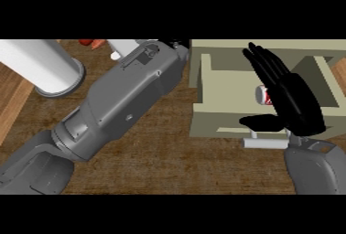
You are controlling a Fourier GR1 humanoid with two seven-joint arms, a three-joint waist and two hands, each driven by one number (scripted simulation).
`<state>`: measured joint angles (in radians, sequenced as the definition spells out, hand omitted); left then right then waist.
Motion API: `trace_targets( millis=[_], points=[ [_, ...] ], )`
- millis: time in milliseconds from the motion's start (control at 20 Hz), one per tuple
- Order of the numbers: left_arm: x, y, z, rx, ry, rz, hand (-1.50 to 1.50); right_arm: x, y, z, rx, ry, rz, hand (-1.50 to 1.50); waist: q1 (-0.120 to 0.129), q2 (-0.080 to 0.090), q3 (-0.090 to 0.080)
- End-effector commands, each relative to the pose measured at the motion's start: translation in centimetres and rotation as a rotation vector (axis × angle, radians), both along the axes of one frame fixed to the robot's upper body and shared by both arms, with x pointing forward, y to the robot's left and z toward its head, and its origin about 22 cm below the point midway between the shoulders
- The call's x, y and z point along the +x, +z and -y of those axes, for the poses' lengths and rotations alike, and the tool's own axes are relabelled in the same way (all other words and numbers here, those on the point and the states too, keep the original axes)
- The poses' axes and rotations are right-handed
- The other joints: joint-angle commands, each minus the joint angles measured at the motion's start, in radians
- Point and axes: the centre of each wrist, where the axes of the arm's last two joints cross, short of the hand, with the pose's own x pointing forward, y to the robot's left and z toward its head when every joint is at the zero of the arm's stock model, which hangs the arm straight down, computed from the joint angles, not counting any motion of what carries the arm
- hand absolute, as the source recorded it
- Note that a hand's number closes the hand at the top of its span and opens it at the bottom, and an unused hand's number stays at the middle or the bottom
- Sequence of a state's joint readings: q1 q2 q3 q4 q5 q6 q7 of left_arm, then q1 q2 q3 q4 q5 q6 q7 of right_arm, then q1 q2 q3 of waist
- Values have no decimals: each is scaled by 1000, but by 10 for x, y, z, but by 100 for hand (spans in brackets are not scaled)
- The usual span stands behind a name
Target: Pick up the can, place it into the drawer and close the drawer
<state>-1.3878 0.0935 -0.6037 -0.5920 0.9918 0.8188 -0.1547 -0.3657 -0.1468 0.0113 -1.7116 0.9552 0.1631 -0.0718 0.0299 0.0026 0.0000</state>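
Reckoning progress, item by item. Can: lying inside the open drawer, near the middle of its width, partly hidden behind my right robot hand; only a red-and-white end shows, so I cannot tell exactly how it lies. Placement I judge done. Right robot hand: fingers straight and together, thumb out to the left, stretched above the drawer's compartment just beside the can, clamped on nothing. Drawer: beige, pulled out over the worktop, its pale handle showing below the front wall, just under my thumb. Closing is not yet done, and it is the one step left. Left forearm: lies diagonally across the middle of the view, reaching towards the top edge; my left robot hand is cut off or hidden there, so I cannot tell how its fingers stand. Other stock: a white cylinder stands at the upper left on the worktop, well apart from the drawer; something small and reddish sits at the top edge, too cropped to name. Next, by my judgement: bring the right robot hand clear of the compartment and push the drawer front inward.
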Motion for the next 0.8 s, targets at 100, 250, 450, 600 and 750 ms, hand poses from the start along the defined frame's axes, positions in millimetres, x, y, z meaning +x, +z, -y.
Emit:
trace_targets(
  millis=[100, 250, 450, 600, 750],
  points=[
    [2, -2, -27, 10, 4, 7, -150, 45, -20, -20, -203, -54, -16, -150, 14, -2, 0],
    [4, 1, -46, 11, 32, 1, -150, 49, -56, -37, -195, -59, -17, -150, 11, -2, 0],
    [-2, 16, -54, -10, 40, 9, -150, 78, -71, -29, -208, -128, -51, -150, 23, -3, 0],
    [4, 7, -82, 30, 60, 4, -150, 84, -90, -11, -257, -157, -30, -150, 11, 0, 1],
    [-4, 16, -85, 23, 25, -13, -150, 96, -99, -19, -263, -192, -24, -150, 27, 2, 1]
  ],
)
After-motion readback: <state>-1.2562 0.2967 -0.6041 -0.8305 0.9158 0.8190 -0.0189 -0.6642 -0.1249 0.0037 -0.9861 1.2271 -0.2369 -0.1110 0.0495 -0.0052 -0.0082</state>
